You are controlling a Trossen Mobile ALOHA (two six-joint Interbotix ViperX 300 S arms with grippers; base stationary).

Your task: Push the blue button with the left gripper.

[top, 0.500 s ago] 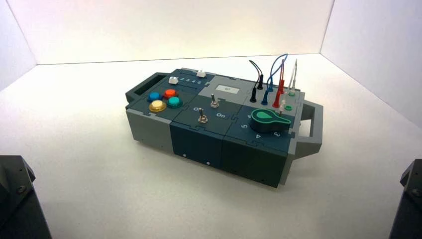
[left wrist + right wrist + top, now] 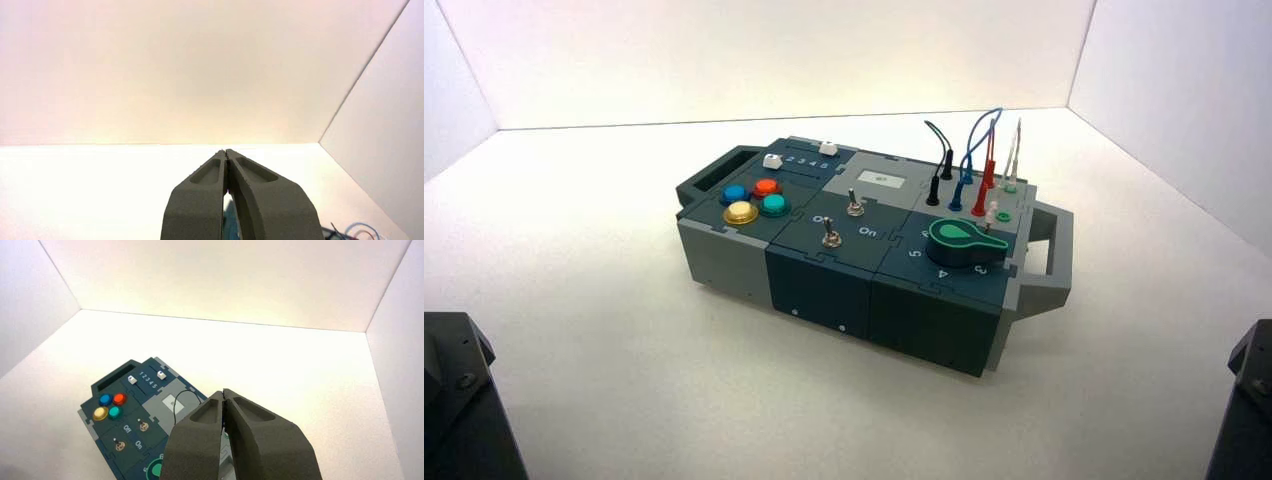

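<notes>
The blue button (image 2: 734, 193) sits at the left end of the box (image 2: 724, 255), in a cluster with the orange (image 2: 766, 187), yellow (image 2: 740, 212) and teal (image 2: 774, 205) buttons. It also shows in the right wrist view (image 2: 105, 399). My left gripper (image 2: 226, 152) is shut and empty, parked at the near left, far from the box; only its dark grey arm body (image 2: 454, 400) shows in the high view. My right gripper (image 2: 223, 392) is shut and empty, parked at the near right, with its arm body (image 2: 1244, 400) showing.
The box also bears two white sliders (image 2: 773, 160), two toggle switches (image 2: 831, 238), a big green pointer knob (image 2: 962, 238) and plugged wires (image 2: 969, 165). Grey handles (image 2: 1052, 255) stick out at both ends. White walls enclose the table.
</notes>
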